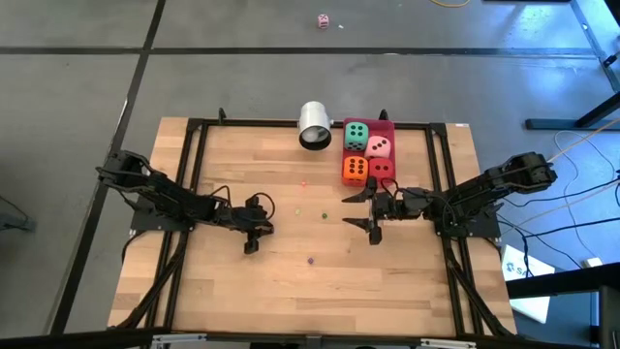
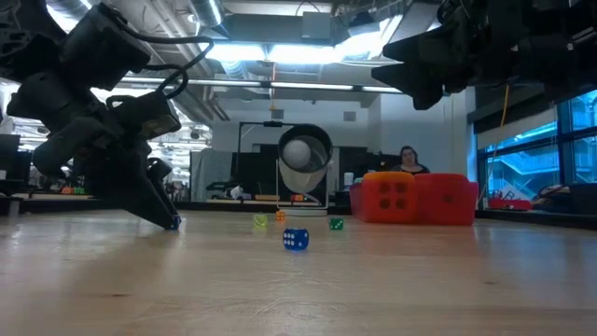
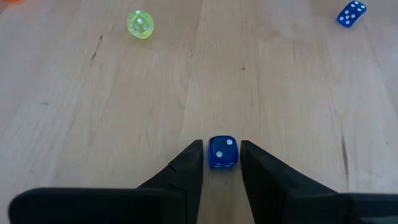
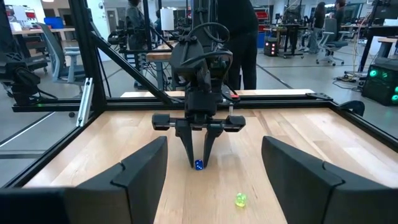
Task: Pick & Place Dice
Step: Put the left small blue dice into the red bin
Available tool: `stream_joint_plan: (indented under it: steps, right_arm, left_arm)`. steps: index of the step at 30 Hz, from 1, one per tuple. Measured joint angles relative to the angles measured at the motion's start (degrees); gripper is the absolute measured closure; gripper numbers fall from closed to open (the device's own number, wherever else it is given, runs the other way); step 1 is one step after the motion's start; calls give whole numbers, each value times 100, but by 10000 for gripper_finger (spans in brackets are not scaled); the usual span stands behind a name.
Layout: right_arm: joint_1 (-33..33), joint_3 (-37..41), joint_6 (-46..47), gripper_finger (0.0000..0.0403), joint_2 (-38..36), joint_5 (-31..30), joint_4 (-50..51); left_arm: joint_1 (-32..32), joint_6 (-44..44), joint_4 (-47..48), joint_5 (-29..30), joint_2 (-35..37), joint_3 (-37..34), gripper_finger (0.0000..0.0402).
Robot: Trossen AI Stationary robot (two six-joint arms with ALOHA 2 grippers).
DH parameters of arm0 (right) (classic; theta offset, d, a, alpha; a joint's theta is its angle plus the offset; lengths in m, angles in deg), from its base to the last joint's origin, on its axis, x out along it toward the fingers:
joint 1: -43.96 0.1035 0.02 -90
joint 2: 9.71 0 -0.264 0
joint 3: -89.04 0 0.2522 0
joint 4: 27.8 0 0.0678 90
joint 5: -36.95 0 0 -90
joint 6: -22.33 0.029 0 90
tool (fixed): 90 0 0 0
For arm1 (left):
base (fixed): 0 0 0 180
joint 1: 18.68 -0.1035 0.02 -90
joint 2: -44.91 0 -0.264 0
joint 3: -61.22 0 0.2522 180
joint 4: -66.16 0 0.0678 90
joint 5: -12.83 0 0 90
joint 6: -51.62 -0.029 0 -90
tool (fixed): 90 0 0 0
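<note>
A: Where's the die?

B: Small blue die sits on the counter right between my left gripper fingers, which are narrowly parted, not clamped. Wrist pitched steeply down, tips at the wood.

A: Right arm?

B: Right gripper hovers wide open, empty, near the red tray holding the four big dice. Another blue die lies off to the side.

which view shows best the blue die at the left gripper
The left wrist view: the blue die sits large between the left gripper fingers. The right wrist view shows it tiny; the high view hides it.
</note>
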Motion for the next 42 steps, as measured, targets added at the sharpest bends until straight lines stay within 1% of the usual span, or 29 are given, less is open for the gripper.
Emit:
stream_joint_plan:
  steps: [18,21,27,30,38,42]
  right_arm:
    - [0,0,-13,142,0,-18,0]
    - [0,0,-13,142,0,-18,0]
    - [0,0,-13,143,0,-18,0]
    - [0,0,-13,143,0,-18,0]
    - [0,0,-11,143,0,-18,0]
    - [0,0,-11,143,0,-16,0]
  left_arm:
    - [0,46,20,-9,-4,0,300]
    - [-2,46,22,-7,-7,0,310]
    - [-4,46,26,-16,-7,0,353]
    - [-4,44,24,-48,-7,0,367]
    - [-2,2,22,-52,-7,-2,364]
    - [-21,-56,-35,-72,-8,-8,369]
